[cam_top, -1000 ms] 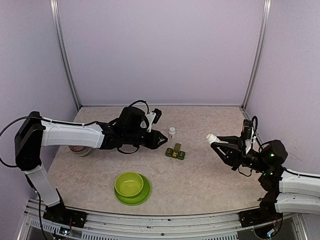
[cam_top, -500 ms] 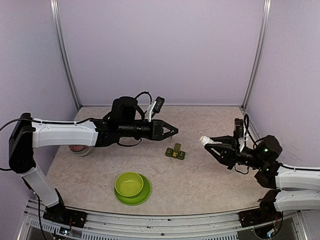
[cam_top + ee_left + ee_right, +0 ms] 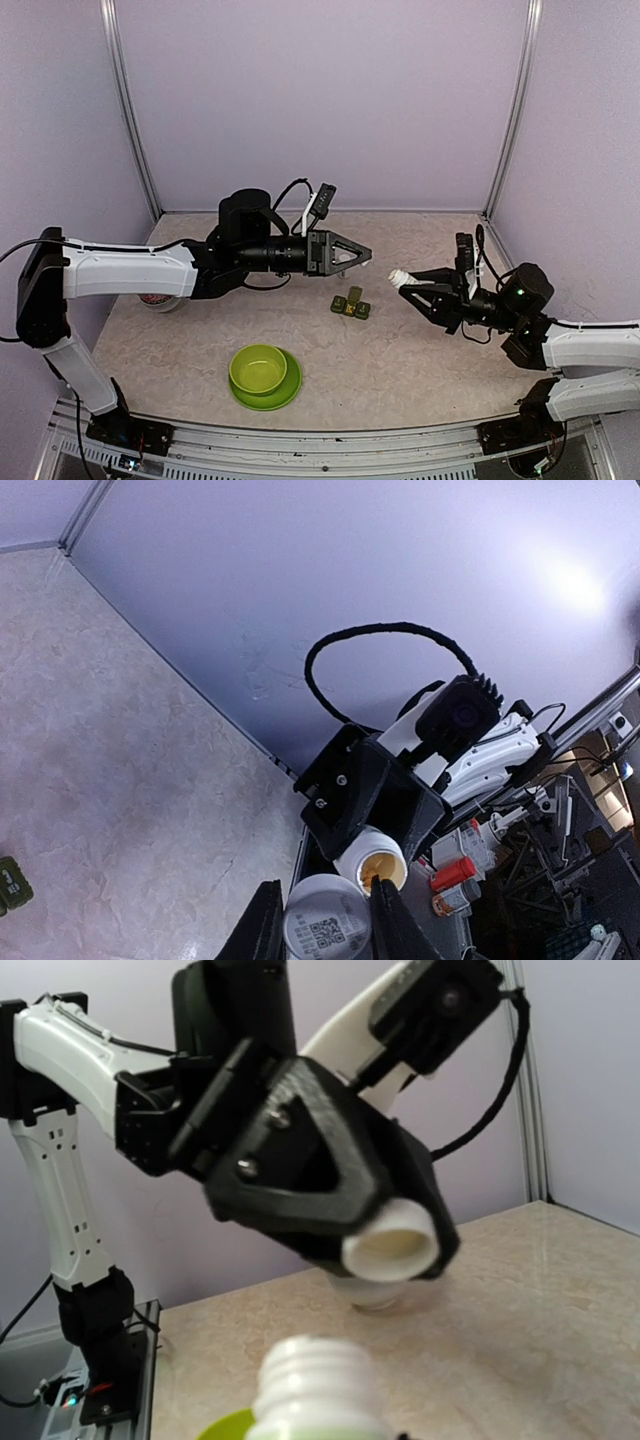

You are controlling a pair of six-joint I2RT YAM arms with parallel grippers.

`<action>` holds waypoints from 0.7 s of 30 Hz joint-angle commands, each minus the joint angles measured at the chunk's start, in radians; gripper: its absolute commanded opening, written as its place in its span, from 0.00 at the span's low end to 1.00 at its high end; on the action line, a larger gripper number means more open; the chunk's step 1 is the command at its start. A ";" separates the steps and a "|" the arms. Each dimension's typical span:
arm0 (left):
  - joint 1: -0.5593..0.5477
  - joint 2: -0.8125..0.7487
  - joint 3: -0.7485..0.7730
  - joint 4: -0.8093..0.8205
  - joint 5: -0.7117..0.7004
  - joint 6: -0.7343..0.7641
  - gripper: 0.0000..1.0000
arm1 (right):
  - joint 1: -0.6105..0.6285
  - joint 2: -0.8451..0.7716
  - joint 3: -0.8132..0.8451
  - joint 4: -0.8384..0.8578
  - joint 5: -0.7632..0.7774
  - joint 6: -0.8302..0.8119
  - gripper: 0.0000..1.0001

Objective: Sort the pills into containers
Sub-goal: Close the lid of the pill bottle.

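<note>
Capping step imo. left gripper clamped shut on small white cap, right gripper clamped on open pill bottle. pill box sits middle of table, under gap between them. Next: cap onto the open bottle.

Threaded bottle below — left gripper clamps white cylinder.

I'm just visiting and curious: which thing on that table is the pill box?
Start at the marbled beige table seen from above, and find the lime-green bowl near its front edge. Beyond it and to the right lies the pill box, a short strip of square compartments. It is much smaller, flatter and darker green than the bowl.
</note>
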 commanded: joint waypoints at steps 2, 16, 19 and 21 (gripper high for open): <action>-0.025 0.019 0.018 0.103 0.048 -0.073 0.24 | 0.011 0.020 0.043 0.033 -0.003 -0.014 0.03; -0.061 0.061 0.046 0.128 0.059 -0.105 0.24 | 0.031 0.056 0.079 0.016 -0.003 -0.034 0.03; -0.061 0.061 0.047 0.137 0.060 -0.111 0.24 | 0.033 0.059 0.080 0.018 -0.005 -0.033 0.03; -0.061 0.060 0.045 0.138 0.057 -0.114 0.24 | 0.034 0.057 0.080 0.019 -0.006 -0.034 0.03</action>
